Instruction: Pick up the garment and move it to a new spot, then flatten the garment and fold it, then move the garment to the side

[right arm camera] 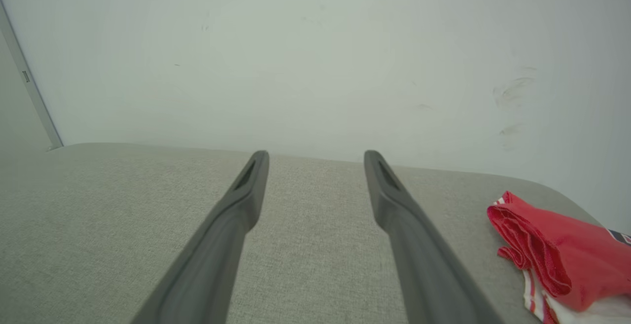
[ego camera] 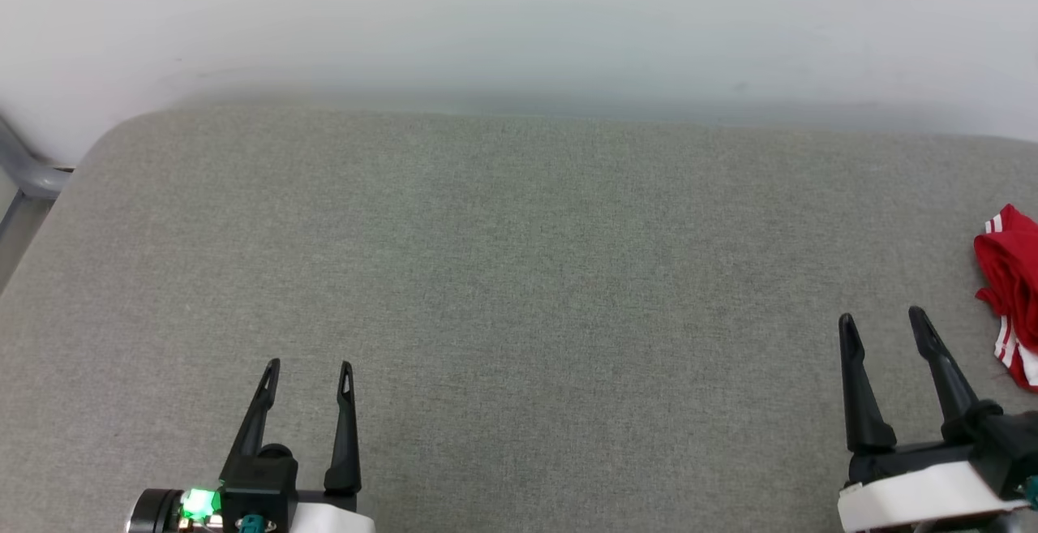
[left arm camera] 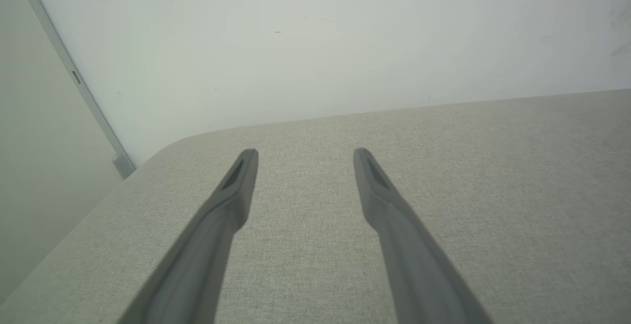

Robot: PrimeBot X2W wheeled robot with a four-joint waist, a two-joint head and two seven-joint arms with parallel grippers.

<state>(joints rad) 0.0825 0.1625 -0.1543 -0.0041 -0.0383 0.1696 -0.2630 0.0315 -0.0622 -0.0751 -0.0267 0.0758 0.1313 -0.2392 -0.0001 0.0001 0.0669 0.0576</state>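
Note:
The garment (ego camera: pixel 1014 281) is a folded red bundle with red-and-white striped trim, lying at the far right edge of the grey padded surface (ego camera: pixel 519 273); part of it runs out of the head view. In the right wrist view the garment (right arm camera: pixel 557 255) lies low at the right, beside the fingers and apart from them. My right gripper (ego camera: pixel 884 322) stands open just left of the garment, nothing between its fingers. My left gripper (ego camera: pixel 310 367) is open and empty at the lower left, far from the garment. Both wrist views show spread fingers, left gripper (left arm camera: pixel 305 152) and right gripper (right arm camera: pixel 316 154), over bare fabric.
A pale wall (ego camera: pixel 519 22) rises right behind the padded surface. A grey metal bar (ego camera: pixel 28 172) stands at the left rear corner, where the surface rounds off. The surface's right rear corner (right arm camera: pixel 567 191) curves away just behind the garment.

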